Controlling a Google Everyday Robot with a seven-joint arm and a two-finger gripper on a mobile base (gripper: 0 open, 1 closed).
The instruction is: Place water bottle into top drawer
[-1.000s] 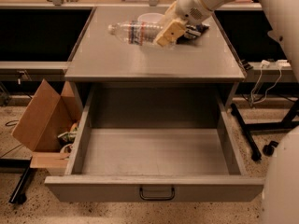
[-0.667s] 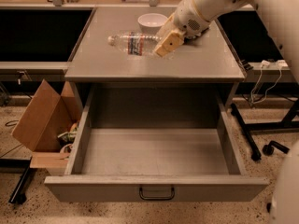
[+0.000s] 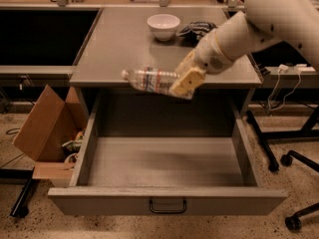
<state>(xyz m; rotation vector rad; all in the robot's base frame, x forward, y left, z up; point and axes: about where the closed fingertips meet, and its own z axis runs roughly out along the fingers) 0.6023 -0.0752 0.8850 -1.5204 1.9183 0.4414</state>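
My gripper is shut on the water bottle, a clear ribbed bottle with a blue, red and white label. It holds the bottle on its side, white cap pointing left, in the air over the front edge of the cabinet top and the back of the top drawer. The top drawer is a wide grey metal drawer, pulled fully open below, with nothing in it and a dark wire handle at the centre of its front panel.
A white bowl and a dark snack bag sit at the back of the grey cabinet top. An open brown cardboard box stands on the floor to the left. Chair legs with castors are at the right.
My gripper has carried the bottle from over the back of the cabinet top toward the front, to above the open drawer's rear edge.
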